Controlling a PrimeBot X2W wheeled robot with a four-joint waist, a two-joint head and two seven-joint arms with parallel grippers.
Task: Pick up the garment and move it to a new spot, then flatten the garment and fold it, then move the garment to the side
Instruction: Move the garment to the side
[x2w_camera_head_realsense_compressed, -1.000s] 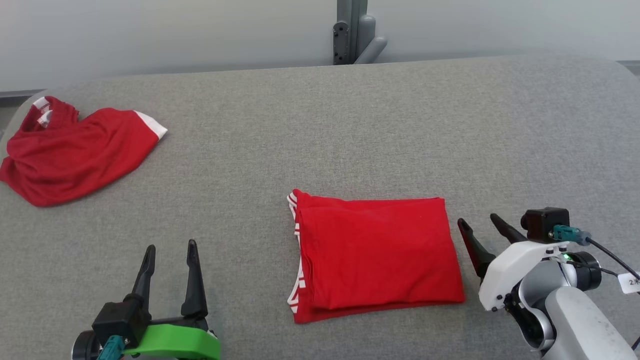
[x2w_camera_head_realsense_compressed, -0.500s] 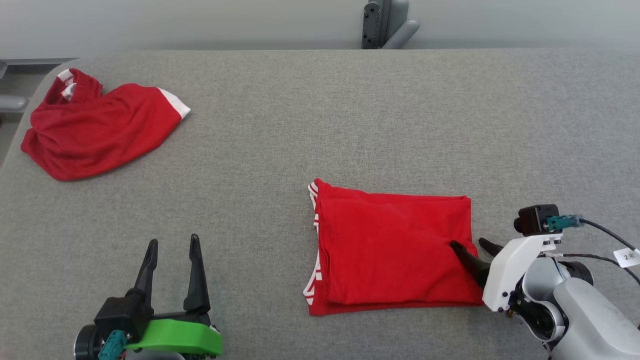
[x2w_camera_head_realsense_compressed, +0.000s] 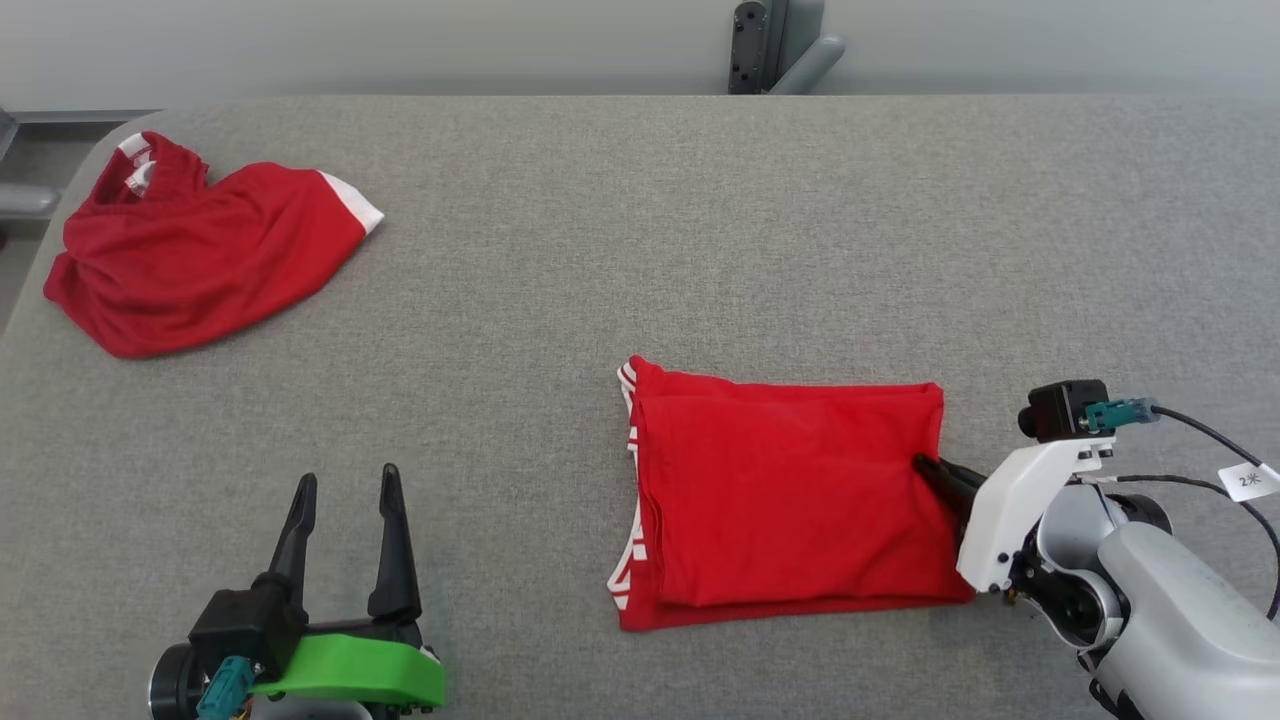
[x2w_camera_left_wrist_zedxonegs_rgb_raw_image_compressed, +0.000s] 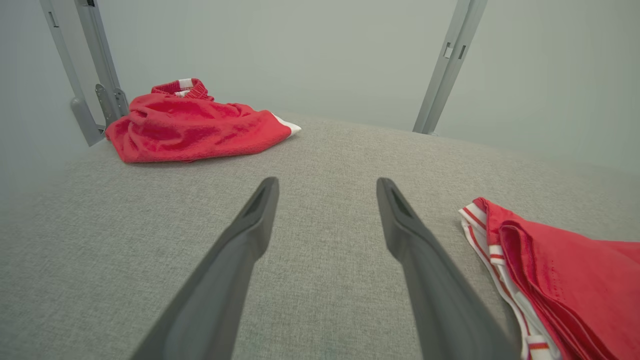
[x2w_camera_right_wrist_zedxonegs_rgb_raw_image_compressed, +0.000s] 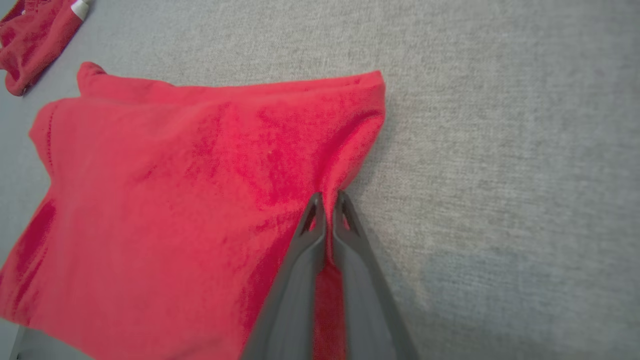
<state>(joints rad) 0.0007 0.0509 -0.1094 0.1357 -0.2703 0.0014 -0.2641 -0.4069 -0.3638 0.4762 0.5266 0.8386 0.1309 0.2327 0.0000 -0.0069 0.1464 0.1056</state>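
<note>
Looking at this one, I'd say we're on the last leg tbh. The folded garment (x2w_camera_head_realsense_compressed: 790, 490) is a neat red rectangle w/ white-striped trim poking out on its left side. It lies flat on the grey table (x2w_camera_head_realsense_compressed: 640, 250), a bit right of centre and near the robot's edge. So pick-up, flatten and fold all look done imo.

What's left is the "move it to the side" bit. The right gripper (x2w_camera_head_realsense_compressed: 930, 468) has its fingers pinched together on the garment's right edge, roughly mid-way along it. In the right wrist view you can see red fabric squeezed between them and a small pucker running up from the tips. Nothing's lifted yet afaict, the rest of the cloth sits flat.

The left gripper (x2w_camera_head_realsense_compressed: 345, 482) hangs over bare table at the lower left w/ fingers spread wide, holding nothing, well apart from the fold.

There's also a crumpled red garment (x2w_camera_head_realsense_compressed: 200, 260) heaped in the far left corner, not folded. Can't tell if that one counts for this task.

One-sided pinch on a multi-layer fold, so layers might slide apart when dragged, prob.
</note>
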